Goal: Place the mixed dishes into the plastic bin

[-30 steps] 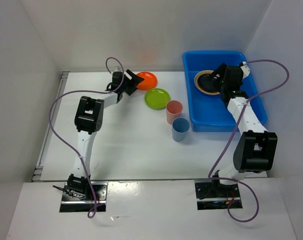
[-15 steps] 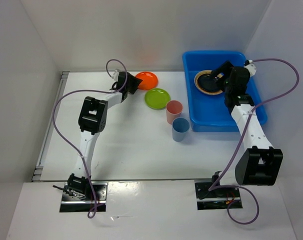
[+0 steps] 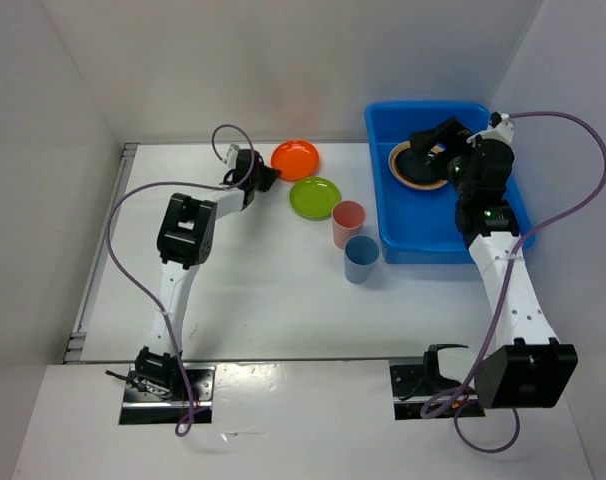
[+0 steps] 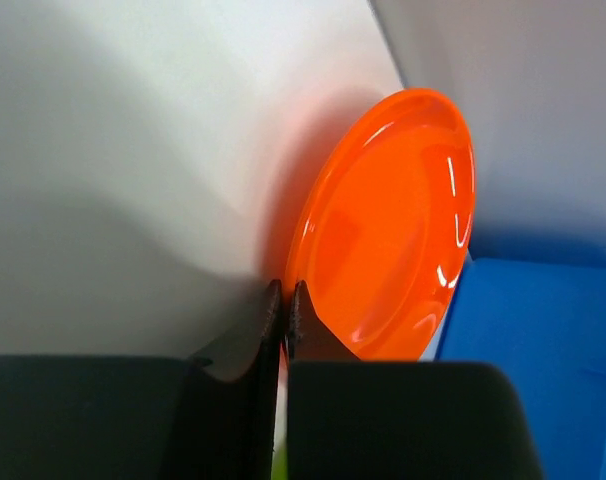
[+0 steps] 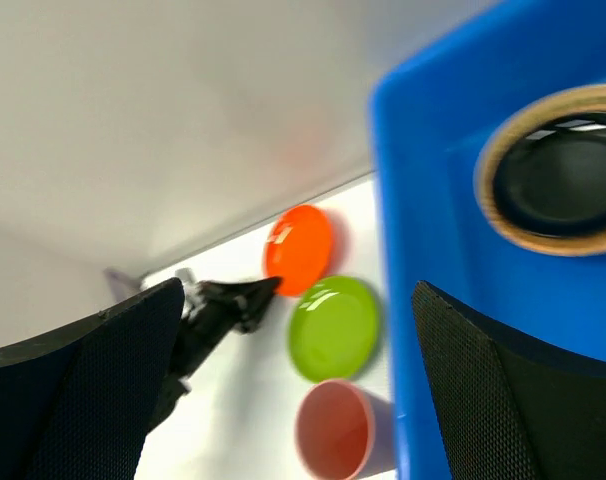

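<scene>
My left gripper (image 3: 270, 176) is shut on the near-left rim of the orange plate (image 3: 295, 158), which lies at the back of the table; in the left wrist view the jaws pinch that rim (image 4: 285, 300) of the plate (image 4: 383, 230). A lime green plate (image 3: 315, 197), a salmon-pink cup (image 3: 348, 222) and a blue cup (image 3: 361, 258) sit beside the plastic bin (image 3: 423, 250). Inside the bin a black plate (image 3: 415, 166) rests on a woven tray (image 3: 394, 158). My right gripper (image 3: 435, 138) hovers open above them, holding nothing (image 5: 295, 290).
White walls close in the table at the back and on both sides. The bin's left wall (image 5: 423, 200) stands just right of the two cups. The left arm's purple cable (image 3: 133, 200) loops over the left part of the table.
My left gripper has dropped a little at the orange plate and shut on its rim. The right arm has drawn back and up over the bin, its gripper still open.
</scene>
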Controlling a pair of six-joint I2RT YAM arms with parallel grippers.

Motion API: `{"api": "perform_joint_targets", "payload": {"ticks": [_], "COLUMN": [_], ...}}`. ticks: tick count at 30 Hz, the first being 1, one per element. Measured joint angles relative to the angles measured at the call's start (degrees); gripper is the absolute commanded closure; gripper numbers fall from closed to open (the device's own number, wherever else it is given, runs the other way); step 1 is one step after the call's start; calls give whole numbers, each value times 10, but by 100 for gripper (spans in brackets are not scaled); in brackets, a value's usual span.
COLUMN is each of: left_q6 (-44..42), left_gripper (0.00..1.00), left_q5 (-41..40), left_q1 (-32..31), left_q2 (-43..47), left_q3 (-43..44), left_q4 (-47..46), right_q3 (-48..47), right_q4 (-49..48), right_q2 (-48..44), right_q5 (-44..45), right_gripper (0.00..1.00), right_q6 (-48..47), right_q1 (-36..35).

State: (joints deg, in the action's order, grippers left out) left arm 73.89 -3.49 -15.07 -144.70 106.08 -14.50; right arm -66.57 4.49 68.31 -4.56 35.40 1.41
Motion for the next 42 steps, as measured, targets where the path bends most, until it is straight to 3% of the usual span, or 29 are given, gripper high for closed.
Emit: {"api": "perform_joint_targets", "payload": {"ticks": [4,9,15,20,24,29,42], "left_q6": [8,-20,-66,-120,-155,-179,-207], "left_gripper": [100,100,100,100,100,100,100], "left_q5": [41,115,174,236,270,293,331], "left_q1": [12,40,59,47,28,19,8], "left_q2": [73,189,361,470,500,509,536], "left_q3": [-138,-264,-301,-297,-296,-320,-326], "left_q4": [-64,-65,-70,-67,-39,-2,32], "right_q3": [5,14,11,-30,-81,-105,-116], "right_q4": [-20,-36,-40,-34,-26,-18,-2], "right_q2": [-30,-48,-21,57,120,134,167], "right_q5": [-63,-156,-224,-268,-291,-299,-239], "right_gripper": [1,1,1,1,1,1,2], "right_q6": [-10,-15,-24,-33,-38,-41,-53], "right_q1": [-27,-35,-57,-90,-112,-128,-177]}}
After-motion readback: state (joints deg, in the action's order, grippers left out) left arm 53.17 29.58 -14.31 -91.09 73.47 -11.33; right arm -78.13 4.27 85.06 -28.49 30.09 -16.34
